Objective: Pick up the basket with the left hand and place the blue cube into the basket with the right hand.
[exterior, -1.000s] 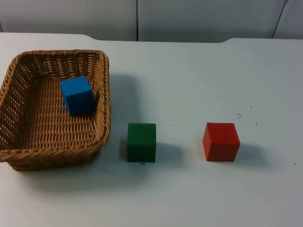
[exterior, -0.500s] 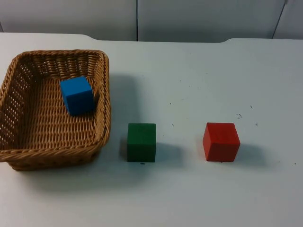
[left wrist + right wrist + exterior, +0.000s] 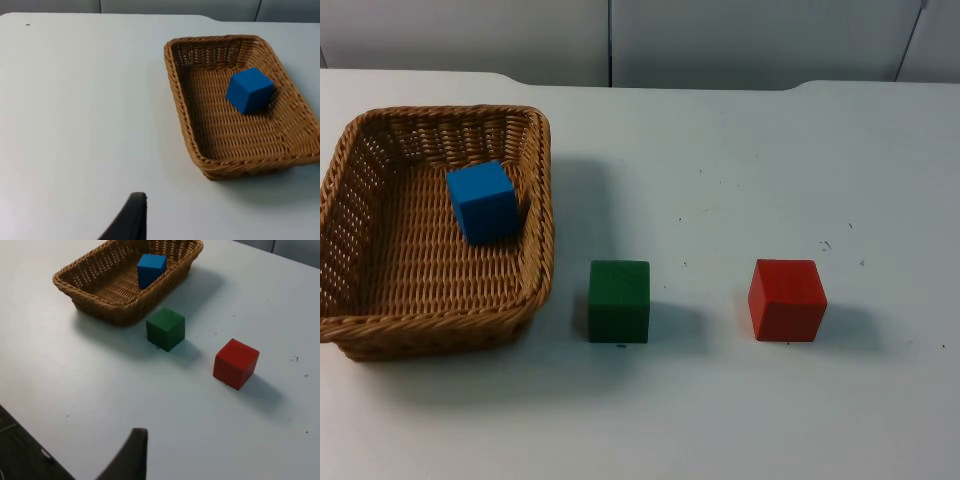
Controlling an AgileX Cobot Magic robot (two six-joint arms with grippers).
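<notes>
A brown wicker basket (image 3: pixel 534 262) stands on the white table at the left. The blue cube (image 3: pixel 482 201) lies inside it, close to the right wall. In the left wrist view the basket (image 3: pixel 186 107) and the blue cube (image 3: pixel 249 90) lie well ahead of my left gripper (image 3: pixel 131 220), which hovers over bare table, apart from the rim and holding nothing. The right wrist view has the basket (image 3: pixel 95 302) and blue cube (image 3: pixel 150 269) far beyond my right gripper (image 3: pixel 131 455), which hangs above the table near its edge and holds nothing.
A green cube (image 3: pixel 619 300) sits just right of the basket's front corner, and a red cube (image 3: pixel 787 299) stands further right. Both appear in the right wrist view, green cube (image 3: pixel 165 328) and red cube (image 3: pixel 235 363). The table's edge (image 3: pixel 22 437) drops off beside my right gripper.
</notes>
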